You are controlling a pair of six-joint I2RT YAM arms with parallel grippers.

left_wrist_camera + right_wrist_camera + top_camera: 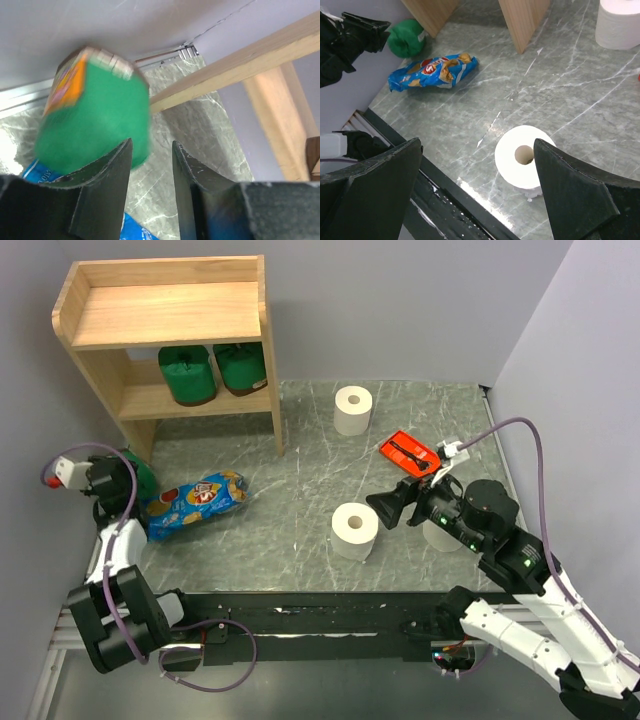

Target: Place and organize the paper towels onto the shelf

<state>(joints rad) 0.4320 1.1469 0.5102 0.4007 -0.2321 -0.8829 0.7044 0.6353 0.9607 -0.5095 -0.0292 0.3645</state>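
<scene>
Your left gripper [151, 145], jaws part open, hold unclear, meets the dark green wrapped paper-towel roll [95, 115] at nine o'clock; centre it before lifting.

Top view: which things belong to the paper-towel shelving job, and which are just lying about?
Job: shelf; three green rolls, two shelved, one not; three white rolls.
Lying about: snack bag; orange tray.
</scene>
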